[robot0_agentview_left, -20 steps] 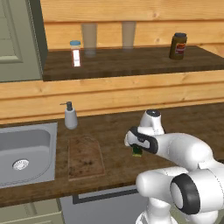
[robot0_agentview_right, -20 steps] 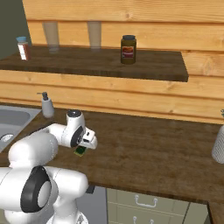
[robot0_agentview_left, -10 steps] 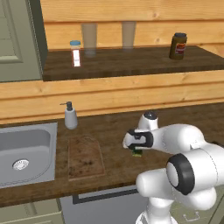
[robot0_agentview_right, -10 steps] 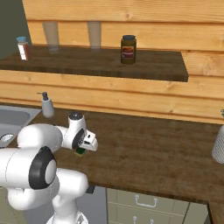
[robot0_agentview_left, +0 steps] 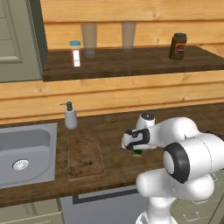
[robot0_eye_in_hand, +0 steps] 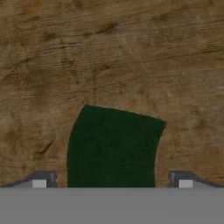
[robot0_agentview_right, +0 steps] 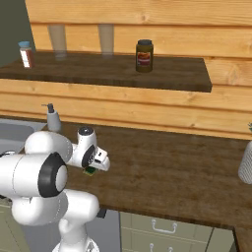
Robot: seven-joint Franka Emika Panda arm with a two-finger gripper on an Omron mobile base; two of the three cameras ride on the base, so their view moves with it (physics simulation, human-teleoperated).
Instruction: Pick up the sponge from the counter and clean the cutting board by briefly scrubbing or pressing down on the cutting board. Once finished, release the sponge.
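Gripper (robot0_eye_in_hand: 112, 183) low over sponge (robot0_eye_in_hand: 113, 146), jaws spread, one tip each side, not yet clamped, lined up for grasp. Sponge lies green side up on counter (robot0_agentview_left: 113, 131), about midway front to back, well right of board (robot0_agentview_left: 85, 156).

The dark green sponge (robot0_eye_in_hand: 113, 146) lay flat on the brown wood-grain counter (robot0_eye_in_hand: 109, 52), between the spread jaws; the stained cutting board (robot0_agentview_left: 85, 156) lay well apart.
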